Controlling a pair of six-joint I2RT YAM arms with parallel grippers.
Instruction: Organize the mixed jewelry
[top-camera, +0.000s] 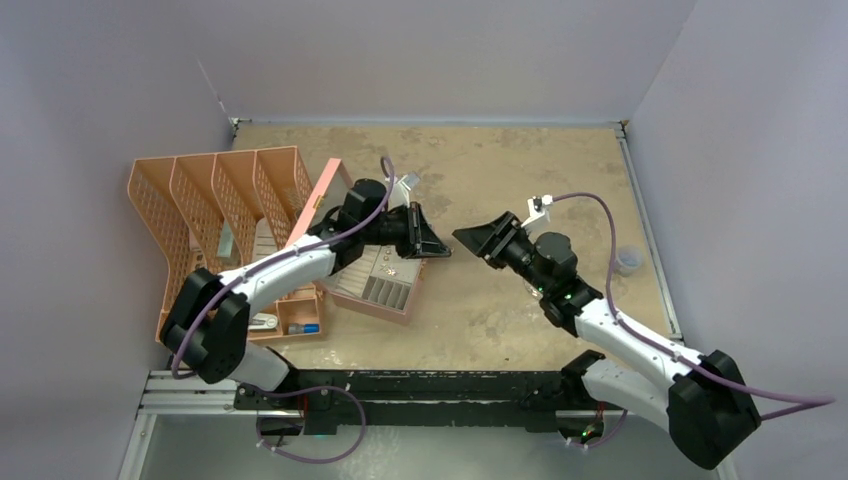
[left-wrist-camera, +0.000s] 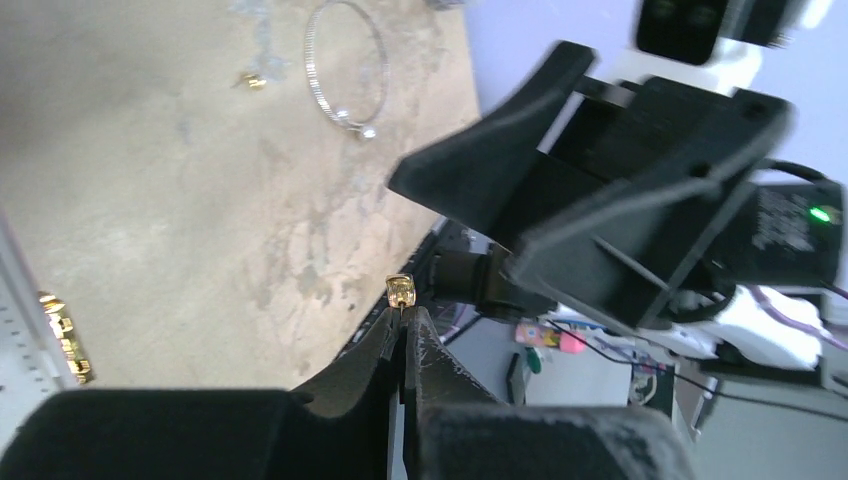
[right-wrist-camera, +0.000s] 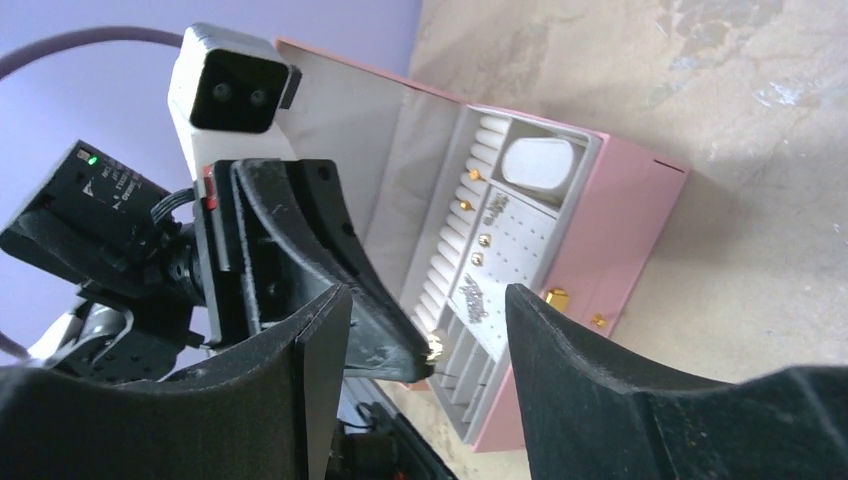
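Pinching a gold stud (left-wrist-camera: 399, 290), left pincer (left-wrist-camera: 403, 314) closed, right pincer (right-wrist-camera: 425, 292) agape, hoop (left-wrist-camera: 345, 65) seen best from left wrist

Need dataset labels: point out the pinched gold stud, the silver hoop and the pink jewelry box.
gold stud (left-wrist-camera: 399, 291), left wrist view, its body.
silver hoop (left-wrist-camera: 366, 130), left wrist view, its clasp.
pink jewelry box (right-wrist-camera: 630, 210), right wrist view, outer wall.

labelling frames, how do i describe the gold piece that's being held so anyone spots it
Find the open pink jewelry box; the left pincer hangs by it, shut. The tiny gold stud is pinched at its tips, the only gold piece held off the table.
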